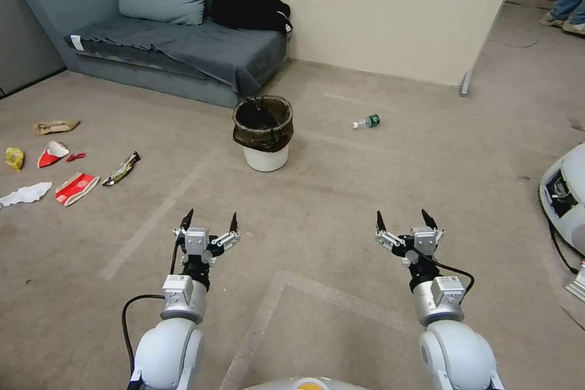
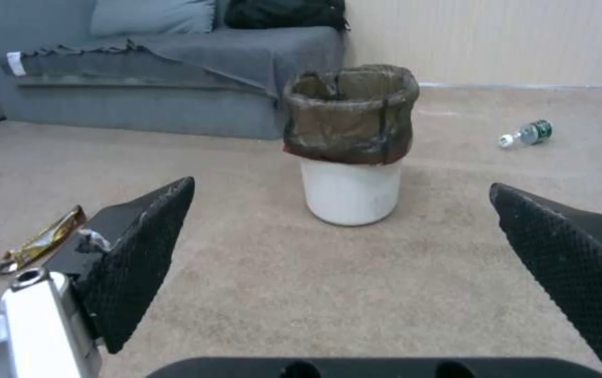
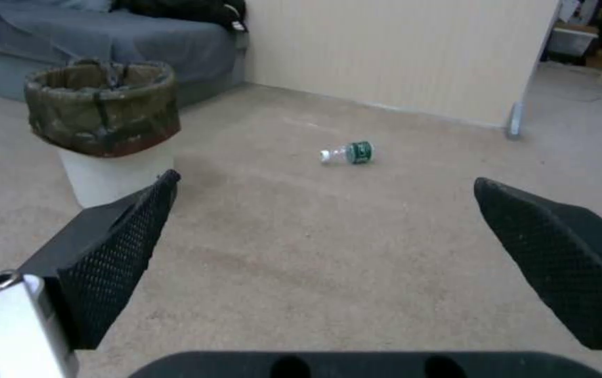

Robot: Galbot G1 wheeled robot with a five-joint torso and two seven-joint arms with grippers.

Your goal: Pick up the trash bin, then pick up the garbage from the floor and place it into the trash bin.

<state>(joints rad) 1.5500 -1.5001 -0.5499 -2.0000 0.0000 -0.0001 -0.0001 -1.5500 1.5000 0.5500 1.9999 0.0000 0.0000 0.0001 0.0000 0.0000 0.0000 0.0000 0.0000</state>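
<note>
The trash bin [image 1: 263, 134] stands upright on the carpet near the grey sofa [image 1: 164, 42], well ahead of both arms. It looks light and stiff, its bag liner slippery, so the rim seems the best hold. The left gripper [image 1: 208, 221] and right gripper [image 1: 406, 220] hover wide open, empty. Cups, wrappers and tissue lie far left in the head view; the right wrist view shows the green-labelled bottle [image 3: 348, 153] clearly.

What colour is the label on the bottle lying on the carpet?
Green, on the clear bottle with a white cap; the right wrist view shows it best.
</note>
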